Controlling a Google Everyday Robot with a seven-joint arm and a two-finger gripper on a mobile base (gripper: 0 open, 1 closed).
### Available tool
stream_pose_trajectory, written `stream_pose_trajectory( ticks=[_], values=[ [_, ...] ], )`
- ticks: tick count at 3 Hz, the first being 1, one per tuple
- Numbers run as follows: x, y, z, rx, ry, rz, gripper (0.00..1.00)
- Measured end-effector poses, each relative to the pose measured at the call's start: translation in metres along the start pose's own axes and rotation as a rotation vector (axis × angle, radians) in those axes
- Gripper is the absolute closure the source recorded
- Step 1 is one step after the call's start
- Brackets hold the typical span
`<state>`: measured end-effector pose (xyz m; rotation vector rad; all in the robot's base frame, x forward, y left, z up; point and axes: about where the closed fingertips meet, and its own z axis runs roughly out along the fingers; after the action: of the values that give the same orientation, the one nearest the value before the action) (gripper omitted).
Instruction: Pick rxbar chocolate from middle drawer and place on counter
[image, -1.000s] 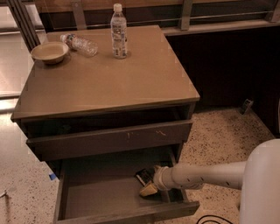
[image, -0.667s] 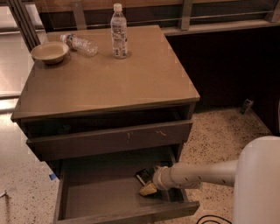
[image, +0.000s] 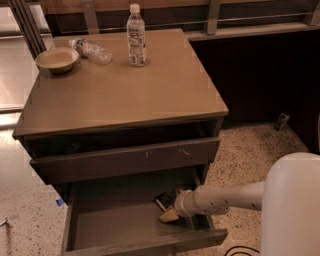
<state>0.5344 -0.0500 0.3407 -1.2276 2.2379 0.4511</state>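
Claw (image: 169, 215) inside middle drawer (image: 145, 245), near right wall, beside rxbar chocolate (image: 162, 201) — grip cannot tell; drawer floor leftward bare.

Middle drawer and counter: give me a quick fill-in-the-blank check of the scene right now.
1. The gripper is inside the ____ middle drawer, next to the rxbar chocolate.
2. The counter holds a bowl and ____ water bottles.
3. One water bottle stands upright; the other water bottle lies on its ____.
Missing words: open; two; side.
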Motion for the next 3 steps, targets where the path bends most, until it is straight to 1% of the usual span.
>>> stream_pose_trajectory(
  ticks=[2, 3],
  values=[
    [-0.006, 0.000, -0.008, 0.000, 0.000, 0.000, 0.86],
    [-0.010, 0.012, -0.005, -0.037, 0.001, -0.016, 1.00]
  ],
)
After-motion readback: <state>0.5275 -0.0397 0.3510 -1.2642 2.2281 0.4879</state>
